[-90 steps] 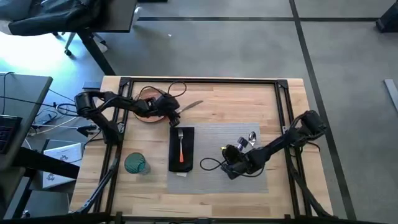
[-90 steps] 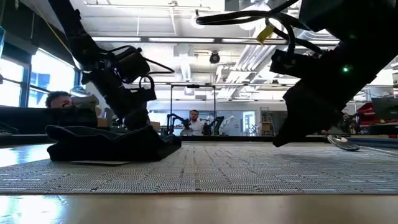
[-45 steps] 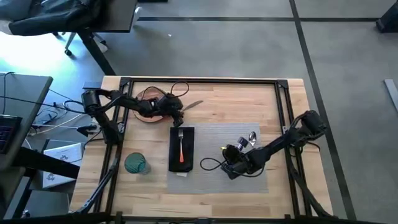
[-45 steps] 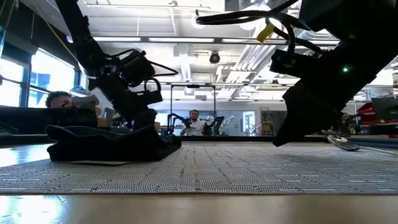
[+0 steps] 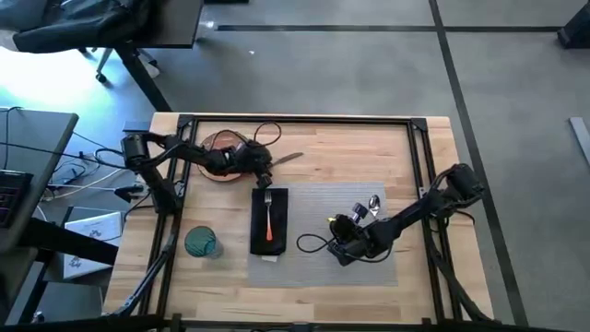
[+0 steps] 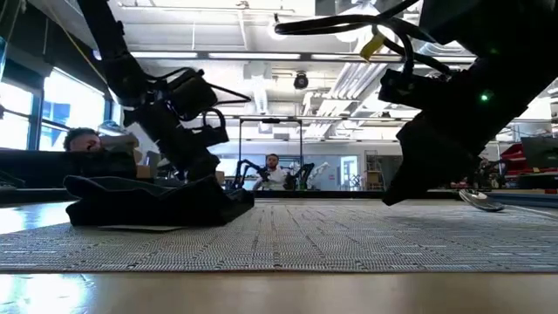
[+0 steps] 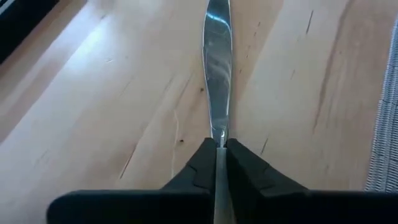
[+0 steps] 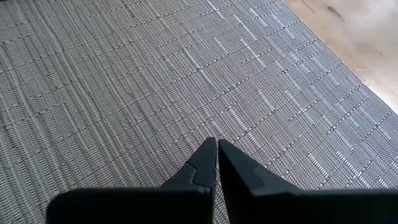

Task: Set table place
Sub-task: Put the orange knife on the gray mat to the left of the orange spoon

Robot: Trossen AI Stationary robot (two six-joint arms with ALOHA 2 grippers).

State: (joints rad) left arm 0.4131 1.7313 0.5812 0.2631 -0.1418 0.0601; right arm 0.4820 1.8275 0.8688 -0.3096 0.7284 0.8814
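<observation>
While the left gripper [image 7: 216, 163] pinches the knife [image 7: 216, 68] between its fingers, the blade points out over the bare wood of the table [image 5: 369, 148], near the far edge and just beside the orange-brown plate [image 5: 219, 148]. On the grey placemat [image 5: 323, 207] the black napkin [image 5: 268, 221] carries the fork [image 5: 268, 214]. Near the mat's right edge lies a spoon [image 5: 371, 203]. To the left of the mat stands the teal glass [image 5: 201, 243]. Low over the mat, the right gripper [image 8: 216, 163] has its fingers pressed together and holds nothing.

Glossy polished metal knife blade [image 7: 217, 68], matt light-wood plank table [image 7: 124, 99], coarse woven grey placemat [image 8: 124, 93], soft black cloth napkin [image 6: 148, 201], matt black plastic fingers [image 7: 249, 174]
</observation>
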